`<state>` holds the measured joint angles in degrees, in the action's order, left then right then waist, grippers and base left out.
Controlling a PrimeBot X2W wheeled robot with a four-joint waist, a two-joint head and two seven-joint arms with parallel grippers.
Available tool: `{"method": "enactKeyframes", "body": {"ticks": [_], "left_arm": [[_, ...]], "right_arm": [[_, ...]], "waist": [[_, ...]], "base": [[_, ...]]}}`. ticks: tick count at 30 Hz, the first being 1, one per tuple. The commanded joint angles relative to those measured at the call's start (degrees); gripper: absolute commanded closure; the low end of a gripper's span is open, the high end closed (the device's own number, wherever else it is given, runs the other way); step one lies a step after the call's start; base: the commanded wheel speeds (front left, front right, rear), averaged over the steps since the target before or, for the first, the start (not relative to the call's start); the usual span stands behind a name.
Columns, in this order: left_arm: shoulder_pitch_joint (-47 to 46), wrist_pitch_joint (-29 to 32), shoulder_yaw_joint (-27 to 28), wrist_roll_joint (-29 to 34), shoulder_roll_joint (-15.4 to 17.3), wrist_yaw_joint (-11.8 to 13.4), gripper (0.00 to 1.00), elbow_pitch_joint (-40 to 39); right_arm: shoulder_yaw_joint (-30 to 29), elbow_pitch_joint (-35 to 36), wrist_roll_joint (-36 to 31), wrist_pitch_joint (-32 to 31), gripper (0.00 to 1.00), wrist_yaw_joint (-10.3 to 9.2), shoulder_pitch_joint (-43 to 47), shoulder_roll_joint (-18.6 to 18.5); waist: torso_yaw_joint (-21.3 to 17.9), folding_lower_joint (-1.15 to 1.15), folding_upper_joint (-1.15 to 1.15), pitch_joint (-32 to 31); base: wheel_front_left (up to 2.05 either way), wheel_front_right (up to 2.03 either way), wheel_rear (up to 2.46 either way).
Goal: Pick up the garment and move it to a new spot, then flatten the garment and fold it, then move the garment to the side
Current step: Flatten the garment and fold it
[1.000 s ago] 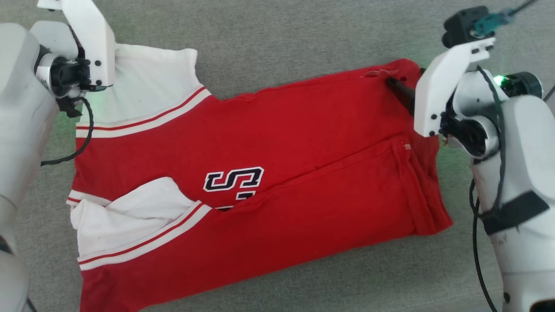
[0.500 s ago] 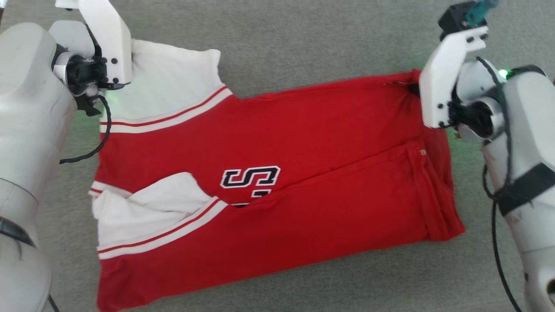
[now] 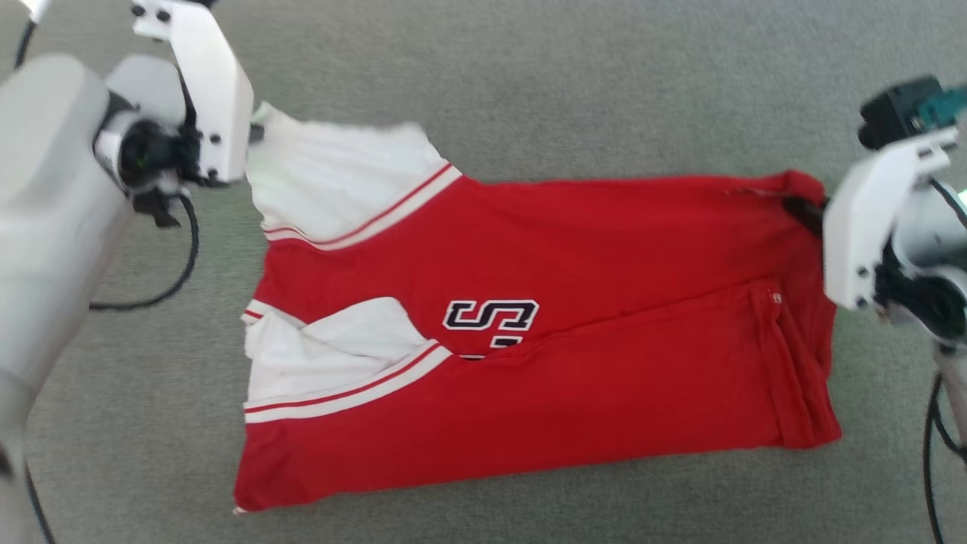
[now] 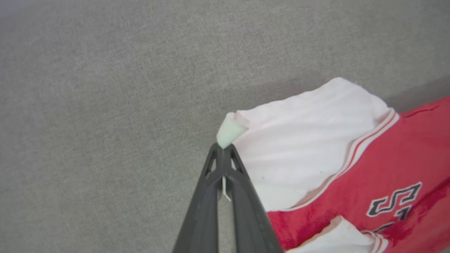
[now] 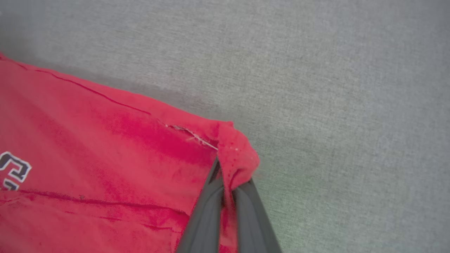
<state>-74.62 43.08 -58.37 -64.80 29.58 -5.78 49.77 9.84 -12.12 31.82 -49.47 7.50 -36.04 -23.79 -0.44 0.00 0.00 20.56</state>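
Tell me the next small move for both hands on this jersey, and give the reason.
Probably lift both far corners together and carry them toward the robot. On the garment, the left hand is shut on the white sleeve corner, the right hand on the red hem corner; the near edge already lies folded to the middle.

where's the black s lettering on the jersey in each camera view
Head view: the lettering sits near the middle, on the red front of the garment, just above a fold.
Left wrist view: the lettering is at lower right, below and right of the white sleeve.
Right wrist view: the lettering is at the left edge, cut off.
Shared landmark: the red fabric around it.
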Motion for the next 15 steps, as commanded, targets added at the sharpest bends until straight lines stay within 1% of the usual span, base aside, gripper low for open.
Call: {"method": "enactKeyframes", "body": {"ticks": [1,3,5,8,11,13,15], "left_arm": [[1.9,0.7,-0.2,-0.6,1.2,1.1,1.00,-2.9],[4.8,2.2,-0.5,-1.1,3.9,3.8,1.00,-10.2],[8.4,4.2,-1.0,-1.6,7.4,7.7,1.00,-19.7],[14.9,7.4,-1.5,-3.0,13.3,15.4,1.00,-36.7],[21.5,9.0,-2.2,-4.2,19.6,23.8,1.00,-52.5],[25.5,9.4,-2.7,-5.1,22.8,28.6,1.00,-60.1],[28.7,9.0,-3.3,-5.3,24.8,32.0,1.00,-64.9]], "right_arm": [[-0.7,2.2,0.5,-0.8,1.00,-0.02,2.1,-0.6],[-1.8,6.9,0.8,-2.4,1.00,-0.02,5.6,-1.3],[-2.8,11.8,1.6,-4.5,1.00,-0.02,9.2,-1.9],[-4.7,18.0,2.3,-7.9,1.00,-0.02,14.8,-3.0],[-7.2,22.3,2.8,-10.7,1.00,-0.02,20.2,-2.2],[-9.0,23.9,2.6,-11.6,1.00,-0.02,22.9,-1.5],[-10.0,24.0,1.6,-11.9,1.00,-0.02,25.1,-1.0]], "waist": [[1.0,0.00,0.00,-1.0],[1.5,0.00,0.00,-1.6],[1.8,0.00,0.00,-2.0],[2.3,0.00,0.00,-2.3],[2.4,0.00,0.00,-2.1],[2.4,0.00,0.00,-1.9],[2.4,0.00,0.00,-1.7]], "base": [[0.00,0.00,0.00],[0.00,0.00,0.00],[0.00,0.00,0.00],[0.00,0.00,0.00],[0.00,0.00,0.00],[0.00,0.00,0.00],[0.00,0.00,0.00]]}}
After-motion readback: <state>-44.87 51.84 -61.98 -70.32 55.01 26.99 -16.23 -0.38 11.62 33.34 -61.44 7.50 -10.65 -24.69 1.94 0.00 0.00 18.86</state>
